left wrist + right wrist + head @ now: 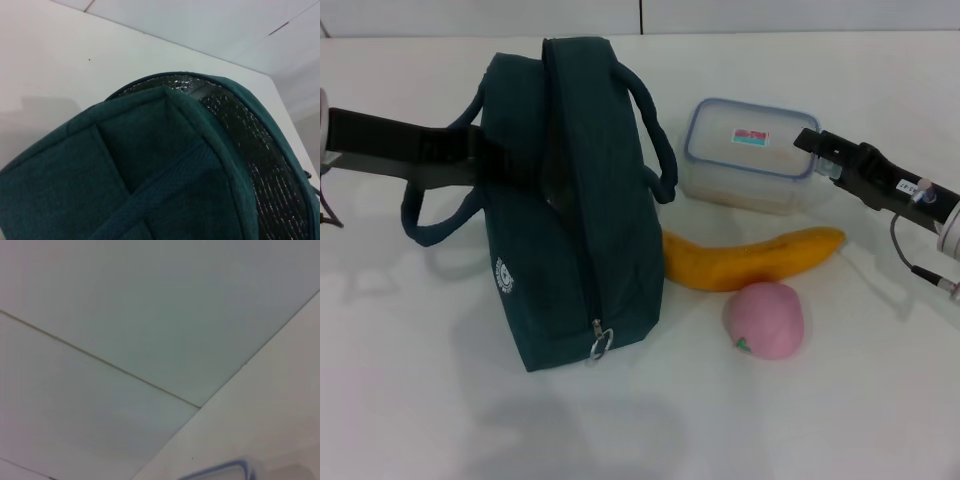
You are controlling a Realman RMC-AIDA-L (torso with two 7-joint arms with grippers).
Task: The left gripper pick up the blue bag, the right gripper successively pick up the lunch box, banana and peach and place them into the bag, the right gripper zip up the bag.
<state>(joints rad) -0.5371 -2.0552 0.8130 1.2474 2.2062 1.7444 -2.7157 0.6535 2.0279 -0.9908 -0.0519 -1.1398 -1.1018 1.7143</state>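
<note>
A white desk (440,400) carries everything. The left gripper (485,150) reaches against the blue bag's (570,220) side by its handles, its grip hidden. The right gripper (810,142), grip unclear, hovers at the lunch box's (745,150) edge, with the banana (750,260) and peach (767,320) nearer the robot, beside the bag.

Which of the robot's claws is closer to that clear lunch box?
The right. The right gripper sits at the lunch box's far right corner. The left gripper is across the table at the blue bag, which stands between them.
</note>
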